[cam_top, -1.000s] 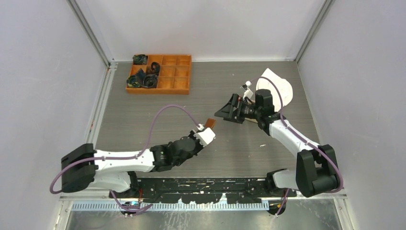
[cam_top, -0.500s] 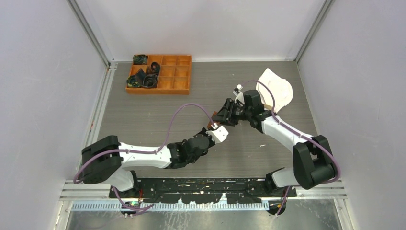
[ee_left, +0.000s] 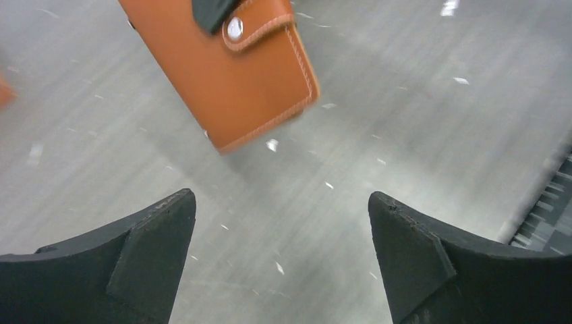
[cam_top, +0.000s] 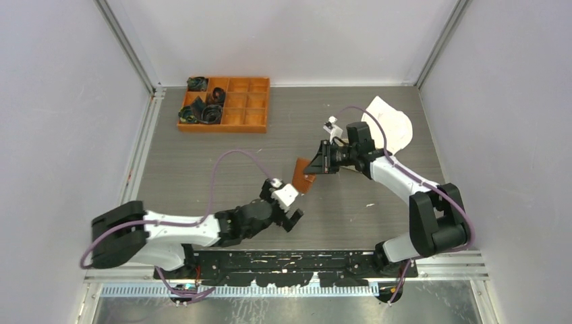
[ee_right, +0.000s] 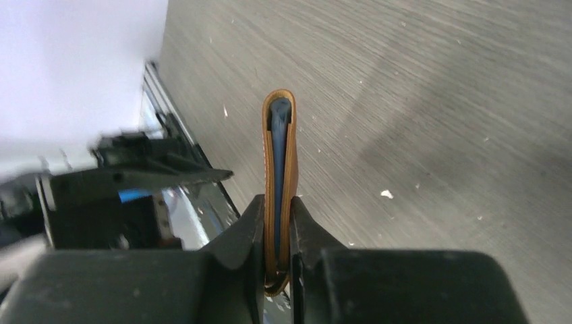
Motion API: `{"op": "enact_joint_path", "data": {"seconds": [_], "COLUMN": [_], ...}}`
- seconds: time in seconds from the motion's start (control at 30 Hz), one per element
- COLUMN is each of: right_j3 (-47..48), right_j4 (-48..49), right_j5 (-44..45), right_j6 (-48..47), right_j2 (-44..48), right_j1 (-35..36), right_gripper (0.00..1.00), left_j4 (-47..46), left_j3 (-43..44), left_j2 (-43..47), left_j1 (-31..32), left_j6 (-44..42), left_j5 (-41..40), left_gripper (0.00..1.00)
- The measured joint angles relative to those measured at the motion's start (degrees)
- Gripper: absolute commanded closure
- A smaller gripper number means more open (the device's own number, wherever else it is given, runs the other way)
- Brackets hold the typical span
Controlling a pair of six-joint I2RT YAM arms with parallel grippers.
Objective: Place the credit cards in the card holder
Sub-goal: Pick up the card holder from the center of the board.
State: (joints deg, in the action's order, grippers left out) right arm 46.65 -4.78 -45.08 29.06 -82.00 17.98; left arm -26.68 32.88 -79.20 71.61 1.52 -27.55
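The brown card holder (cam_top: 303, 175) hangs folded above the table's middle, with my right gripper (cam_top: 317, 164) shut on its upper edge. The right wrist view shows the card holder (ee_right: 280, 142) edge-on between the jaws of the right gripper (ee_right: 276, 216), and a blue-grey credit card edge (ee_right: 278, 169) runs inside the fold. My left gripper (cam_top: 291, 206) sits just below and nearer, open and empty. From the left wrist the card holder (ee_left: 236, 81) with its light stud hangs beyond the left gripper (ee_left: 282, 209), apart from both fingers.
An orange compartment box (cam_top: 224, 103) with dark items in its left cells stands at the back left. A white sheet (cam_top: 391, 125) lies at the back right, behind the right arm. The arms' base rail (cam_top: 290, 260) runs along the near edge.
The left gripper has let go of the card holder, opened wide and drawn back toward the near edge. The right gripper has come in and shut on the card holder.
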Motion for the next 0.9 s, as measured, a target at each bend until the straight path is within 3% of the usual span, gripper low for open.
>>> {"op": "enact_joint_path", "data": {"seconds": [0.2, 0.37, 0.5, 0.7, 0.83, 0.9], "right_j3": [6.97, 7.17, 7.17, 6.82, 6.75, 6.75], "right_j4": [-16.33, -30.51, -39.63, -45.09, -45.99, -46.23], "right_j5": [-11.3, -18.29, -21.68, -25.7, -27.32, -27.63], "right_j6": [-29.35, -52.81, -67.12, -77.37, -79.73, -80.21], "right_j2": [-1.88, -0.9, 0.28, 6.27, 9.33, 9.53], "right_j1": [-1.25, -1.55, -1.97, -1.97, -1.88, -1.14], "right_gripper": [0.99, 0.99, 0.99, 0.99, 0.99, 0.99], "left_j4": [-1.4, -7.61, -11.28, -17.46, -22.32, -23.67], "left_j3": [-11.06, -15.65, -19.47, -19.74, -18.71, -17.27], "left_j2": [15.1, 18.88, 19.19, 14.62, 8.5, 6.47], "left_j1": [-2.78, -8.17, -8.81, -9.11, -9.14, -9.16], "left_j6": [11.5, 16.55, 16.9, 18.14, 19.63, 20.0], "left_j5": [14.69, 24.74, 29.4, 36.2, 38.4, 39.39], "left_gripper": [0.05, 0.03, 0.03, 0.07, 0.24, 0.28]}}
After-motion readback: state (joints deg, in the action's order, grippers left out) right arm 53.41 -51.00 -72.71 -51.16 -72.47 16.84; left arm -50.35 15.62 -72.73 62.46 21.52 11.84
